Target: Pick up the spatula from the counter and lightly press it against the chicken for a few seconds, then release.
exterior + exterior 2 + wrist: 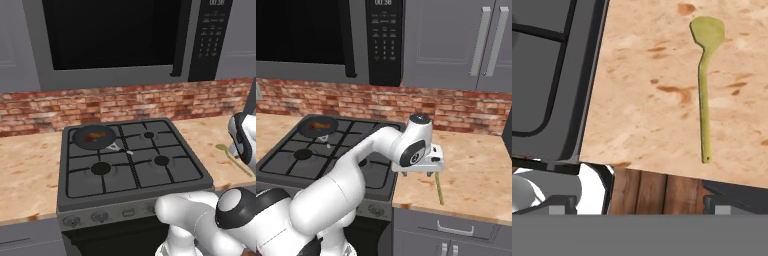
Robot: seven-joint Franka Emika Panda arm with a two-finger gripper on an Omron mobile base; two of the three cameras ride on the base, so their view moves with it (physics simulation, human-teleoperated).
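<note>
Olive-green slender spatula lies flat on the speckled tan stone counter, on the stretch to the right of the stove. Nothing touches it. In the hand view its broad blade points away toward the wall side and its thin handle end stops close to the counter's front edge. In the right base view its handle shows just below the robot's hand, while the blade is hidden behind the hand. In the left base view it sits at the far right.

Two-finger gripper hovers over the counter near the stove's right edge, just above and slightly left of the spatula handle. Jaws spread fully apart, nothing between them. Both dark tips stand wide at the bottom of the hand view.

Brownish piece of chicken sits in a dark round pan on the rear left burner of the black four-burner gas stove, well apart from spatula and gripper.

Red brick backsplash runs behind the counter. A black-fronted microwave hangs over the stove, with grey wall cabinets to its right.
</note>
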